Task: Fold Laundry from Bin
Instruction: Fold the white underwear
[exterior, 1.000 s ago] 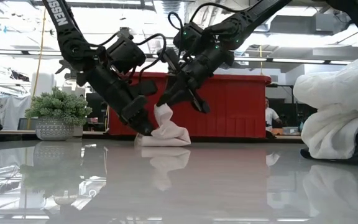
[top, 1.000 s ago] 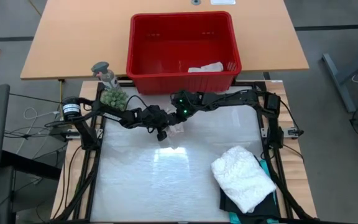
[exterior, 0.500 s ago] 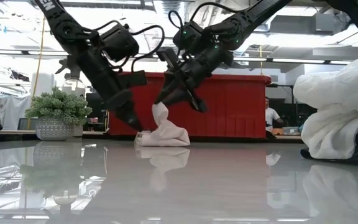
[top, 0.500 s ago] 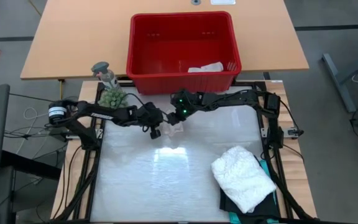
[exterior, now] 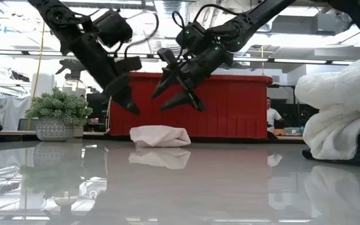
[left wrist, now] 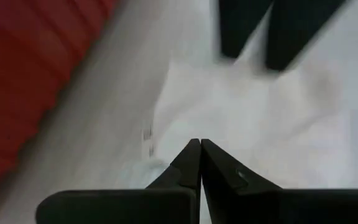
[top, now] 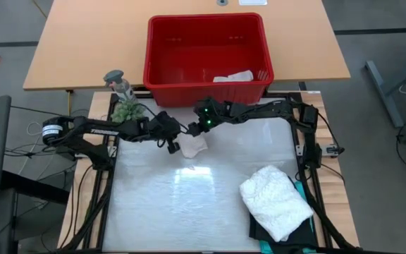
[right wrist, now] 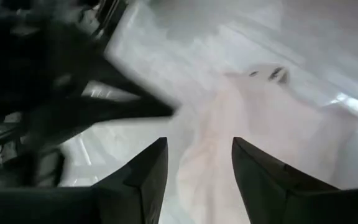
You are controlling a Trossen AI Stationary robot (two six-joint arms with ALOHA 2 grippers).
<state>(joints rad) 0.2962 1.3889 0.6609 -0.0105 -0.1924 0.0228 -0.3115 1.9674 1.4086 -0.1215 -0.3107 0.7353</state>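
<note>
Now lying flat and released on the glossy white tabletop: small crumpled white cloth, directly beneath right pincer, fingers spread apart, gripping nothing. Just beside, left pincer, tips pressed together, empty. Behind both, rectangular red plastic bin.
</note>
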